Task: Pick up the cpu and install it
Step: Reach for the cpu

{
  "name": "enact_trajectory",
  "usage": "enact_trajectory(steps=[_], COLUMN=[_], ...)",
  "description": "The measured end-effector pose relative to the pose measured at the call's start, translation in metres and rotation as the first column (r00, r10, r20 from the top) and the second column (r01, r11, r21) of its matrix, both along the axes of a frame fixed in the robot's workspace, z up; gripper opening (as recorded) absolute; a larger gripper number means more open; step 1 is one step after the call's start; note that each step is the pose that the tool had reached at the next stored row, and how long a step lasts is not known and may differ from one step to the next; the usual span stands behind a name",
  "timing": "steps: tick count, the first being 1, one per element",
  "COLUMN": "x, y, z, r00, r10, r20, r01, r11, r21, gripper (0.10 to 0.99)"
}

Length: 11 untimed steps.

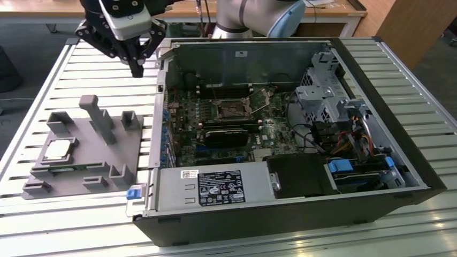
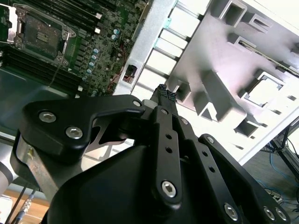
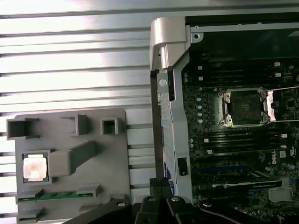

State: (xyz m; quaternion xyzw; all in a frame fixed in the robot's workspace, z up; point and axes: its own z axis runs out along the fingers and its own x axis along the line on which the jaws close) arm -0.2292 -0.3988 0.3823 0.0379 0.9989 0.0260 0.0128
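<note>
The cpu [image 1: 57,150] is a small silvery square lying flat in a recess of the grey fixture tray [image 1: 75,179], at the exterior view's left. Both wrist views show it as well: cpu [image 3: 35,168] and cpu [image 2: 264,91]. My gripper [image 1: 136,68] hangs high above the slatted table, beyond the tray and just outside the case's wall. It is shut with nothing in it, well apart from the cpu. The open motherboard socket [image 1: 232,111] sits inside the case, with its lid raised, and appears as socket [image 3: 243,108] in the first wrist view.
The open computer case [image 1: 286,214] lies on its side on the slatted metal table [image 1: 85,69], with a power supply, cables and drive cage inside. The fixture tray [image 3: 112,158] has upright pegs and a green memory stick [image 3: 56,195] along one edge.
</note>
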Motion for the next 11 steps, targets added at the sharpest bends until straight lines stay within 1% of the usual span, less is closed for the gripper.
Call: enact_trajectory(steps=[11], x=[-0.0034], y=[0.0], z=[-0.0004], r00=[1.0], r10=[0.0], r20=[0.0], r01=[0.0], r11=[1.0], r21=[0.0], gripper=[0.106])
